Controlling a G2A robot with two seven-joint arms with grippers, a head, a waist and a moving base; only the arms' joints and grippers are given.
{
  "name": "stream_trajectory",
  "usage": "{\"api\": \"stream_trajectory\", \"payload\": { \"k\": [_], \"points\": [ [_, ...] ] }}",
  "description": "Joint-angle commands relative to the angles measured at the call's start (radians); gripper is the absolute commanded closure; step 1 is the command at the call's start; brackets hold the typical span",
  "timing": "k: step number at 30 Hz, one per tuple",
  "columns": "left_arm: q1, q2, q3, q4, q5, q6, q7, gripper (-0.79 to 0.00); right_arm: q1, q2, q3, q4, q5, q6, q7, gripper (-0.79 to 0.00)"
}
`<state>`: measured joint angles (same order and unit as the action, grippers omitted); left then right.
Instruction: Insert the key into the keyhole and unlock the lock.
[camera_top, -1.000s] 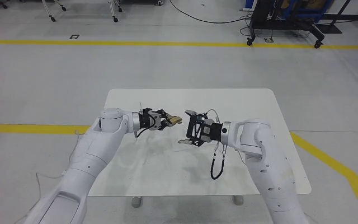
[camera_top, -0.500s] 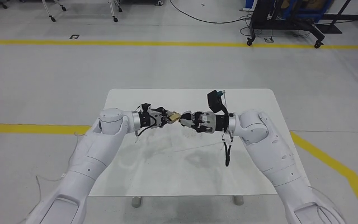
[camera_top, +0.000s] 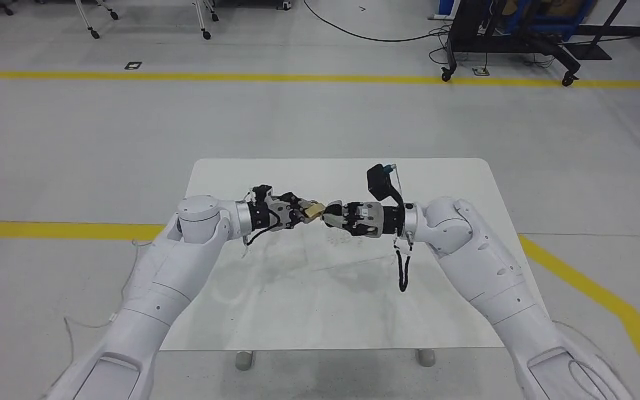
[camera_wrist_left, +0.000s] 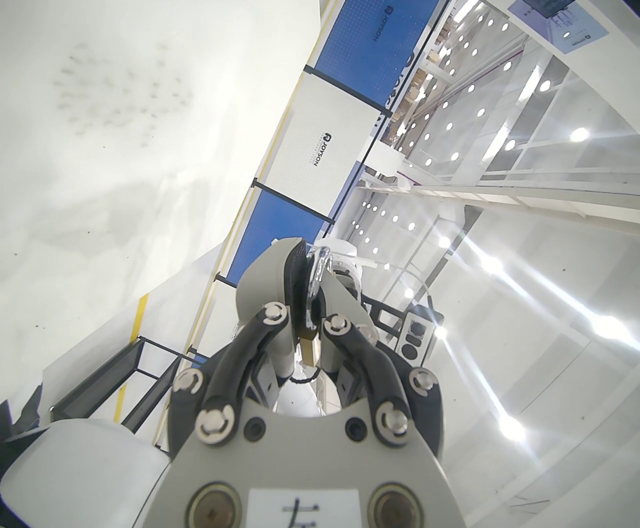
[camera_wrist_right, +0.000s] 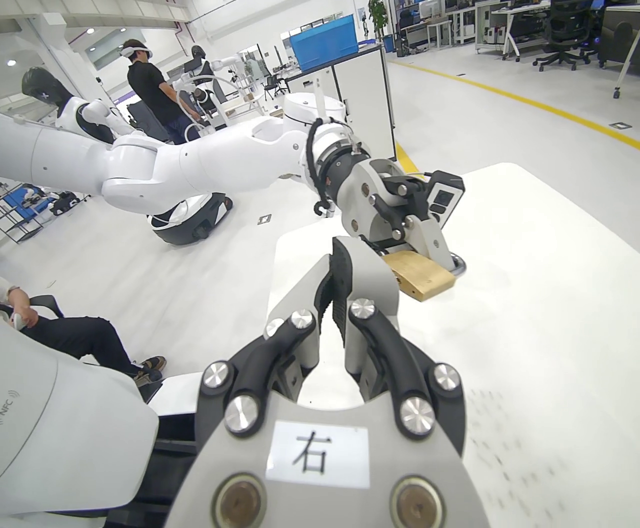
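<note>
Top view first: what lies around the lock, and what gets in the way?

Underneath is a white round-cornered counter. A black looped cable hangs from the right forearm. On the floor beyond, a yellow stripe runs past the far side, with a black wheeled frame behind it. The two arms face each other over the counter's middle, so each pincer screens part of the lock.

Where is the lock, then?

The brass padlock with a silver shackle is up off the counter. It is clamped in the left pincer, which grips its flat sides near the shackle.

Which way does it point?

Its long axis runs roughly along the line between the arms. The shackle end sits at the left fingertips, and the brass body reaches towards the right pincer.

And the right one?

It is closed, its black pads pressed together, with the tip just beside the body's free end.

What can't you make out?

In the right wrist view, that free end is behind the right fingertip. Whether the pads pinch anything, I cannot tell. The left wrist view gives the lock edge-on, as a thin sliver.
</note>
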<state>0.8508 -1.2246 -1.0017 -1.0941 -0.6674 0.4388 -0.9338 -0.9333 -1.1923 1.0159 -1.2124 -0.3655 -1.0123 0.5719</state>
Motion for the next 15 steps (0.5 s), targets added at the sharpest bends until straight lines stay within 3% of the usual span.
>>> {"api": "stream_trajectory", "payload": {
  "k": [1, 15],
  "points": [
    [0.0, 0.0, 0.004, -0.003, 0.0, 0.005, -0.016, 0.0, 0.011, 0.001, -0.011, 0.019, -0.014, 0.0, -0.021, 0.0],
    [0.003, 0.0, -0.004, 0.0, -0.005, -0.018, 0.009, 0.0, 0.05, 0.015, -0.066, 0.041, -0.059, 0.0, -0.129, 0.0]
  ]
}}
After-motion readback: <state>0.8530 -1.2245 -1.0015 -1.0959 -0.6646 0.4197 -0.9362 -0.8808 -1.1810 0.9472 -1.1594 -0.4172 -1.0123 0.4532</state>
